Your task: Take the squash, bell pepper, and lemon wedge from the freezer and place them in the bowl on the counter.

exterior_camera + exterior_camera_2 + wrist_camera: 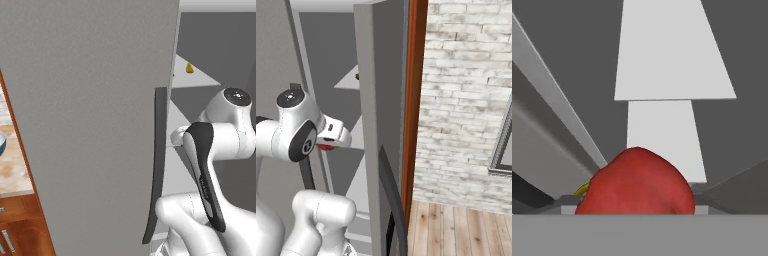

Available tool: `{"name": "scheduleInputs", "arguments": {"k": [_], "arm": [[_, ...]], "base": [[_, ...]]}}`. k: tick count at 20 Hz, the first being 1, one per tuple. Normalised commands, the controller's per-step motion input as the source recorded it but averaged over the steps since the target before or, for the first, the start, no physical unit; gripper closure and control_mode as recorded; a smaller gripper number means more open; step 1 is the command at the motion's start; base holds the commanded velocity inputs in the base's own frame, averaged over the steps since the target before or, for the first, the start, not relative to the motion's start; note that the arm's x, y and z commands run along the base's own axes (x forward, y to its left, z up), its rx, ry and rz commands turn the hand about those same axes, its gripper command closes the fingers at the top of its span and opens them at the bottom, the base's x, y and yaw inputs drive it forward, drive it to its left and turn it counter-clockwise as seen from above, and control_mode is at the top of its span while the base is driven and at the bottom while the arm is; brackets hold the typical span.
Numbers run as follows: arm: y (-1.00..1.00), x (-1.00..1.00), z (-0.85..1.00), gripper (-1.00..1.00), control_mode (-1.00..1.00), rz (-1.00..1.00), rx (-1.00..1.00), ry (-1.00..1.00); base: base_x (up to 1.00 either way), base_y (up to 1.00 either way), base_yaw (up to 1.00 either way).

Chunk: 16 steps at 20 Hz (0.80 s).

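Matte-grey and tall, the freezer [90, 125] stands with its big flat door swung open, the dark curved handle [157, 165] running down the door's edge and pale shelves [200, 77] visible inside. To the far left in the left base view lies the tan stone counter [12, 170] over reddish-brown cabinets, with a sliver of the blue-grey bowl [2, 142] at the picture's edge, well apart from the freezer interior.

White and dark-jointed, the arm reaches into the open compartment, and the gripper [331, 137] sits at mid-shelf height. A patch of red shows just under the hand in the right base view. Through the hand view the red bell pepper [637, 182] sits directly ahead of the hand and very close, low in the view and centred on the line between the fingers, so the approach looks lined up. Whether the pepper is already between the fingers or just in front of them cannot be told, since the fingertips themselves are hidden; the jaws appear to stand fairly wide rather than closed tight.

Smallest, the yellow lemon wedge [189, 68] rests on a higher shelf, above the hand and apart from it. A yellow sliver peeks out beside the pepper's left edge in the hand view; what it is cannot be told.
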Motion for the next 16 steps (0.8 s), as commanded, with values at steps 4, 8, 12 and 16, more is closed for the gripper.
{"name": "scheduleInputs", "arguments": {"k": [4,8,12,16], "arm": [[0.00,-0.28,0.04,1.00,-1.00,0.04,0.00,0.00],[0.00,-0.18,0.08,1.00,-1.00,0.01,0.00,0.00],[0.13,-0.20,0.18,1.00,-1.00,0.00,0.00,-0.01],[0.13,-0.17,0.27,1.00,-1.00,0.00,0.00,0.00]], "base": [[0.00,0.00,0.00],[0.00,0.00,0.00],[0.00,0.00,0.00],[0.00,0.00,0.00]]}}
